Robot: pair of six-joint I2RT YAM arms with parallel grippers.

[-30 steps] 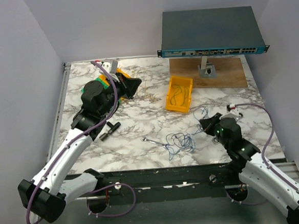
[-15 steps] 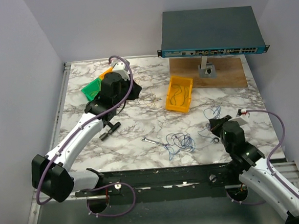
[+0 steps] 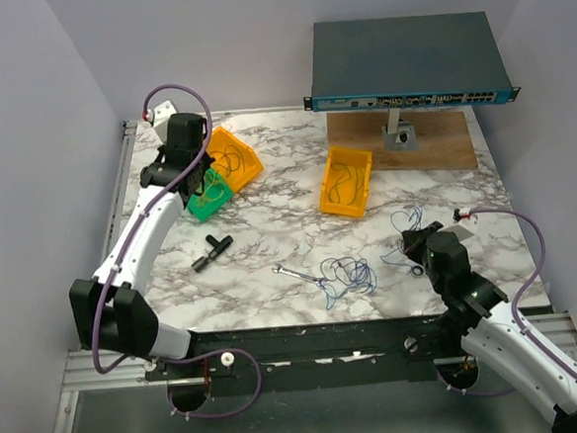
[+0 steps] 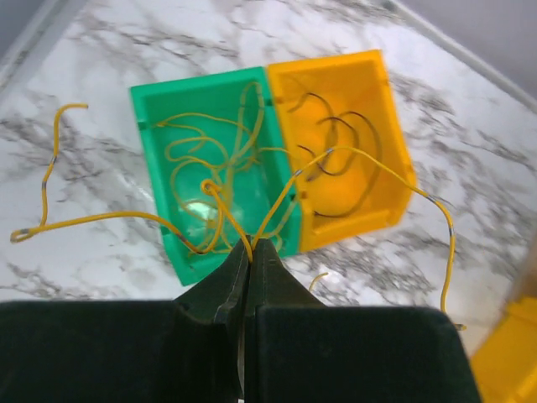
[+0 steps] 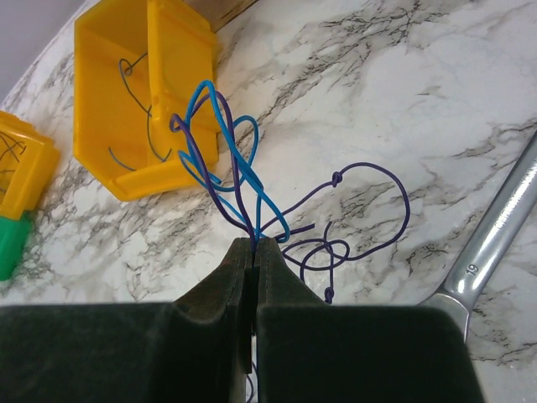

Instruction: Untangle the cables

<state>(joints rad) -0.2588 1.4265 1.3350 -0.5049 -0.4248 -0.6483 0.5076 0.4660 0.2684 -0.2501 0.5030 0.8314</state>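
A loose tangle of blue cables [image 3: 344, 272] lies on the marble table near the front edge. My left gripper [image 4: 252, 245] is shut on a thin yellow cable [image 4: 382, 159], which loops over a green bin [image 4: 155, 126] and an orange bin [image 4: 394, 193]. From above, the left gripper [image 3: 199, 181] hangs over that green bin [image 3: 208, 204]. Pinched in my right gripper [image 5: 254, 243] are a blue cable [image 5: 220, 126] and a purple cable [image 5: 394, 180] whose loops rest on the table. The right gripper [image 3: 409, 244] sits at the table's right, apart from the tangle.
A silver wrench [image 3: 294, 273] lies just left of the tangle, and another wrench's shaft [image 5: 495, 235] shows close to my right gripper. A yellow bin [image 3: 346, 181] holding a dark wire stands mid-table. A black T-shaped part [image 3: 212, 250] lies left of centre. A network switch [image 3: 407, 64] sits on a wooden board [image 3: 432, 147] at the back.
My left arm has swung to the far left corner, uncovering the green and orange bins, with the yellow cable still pinched. The right gripper drew back slightly with its cables.
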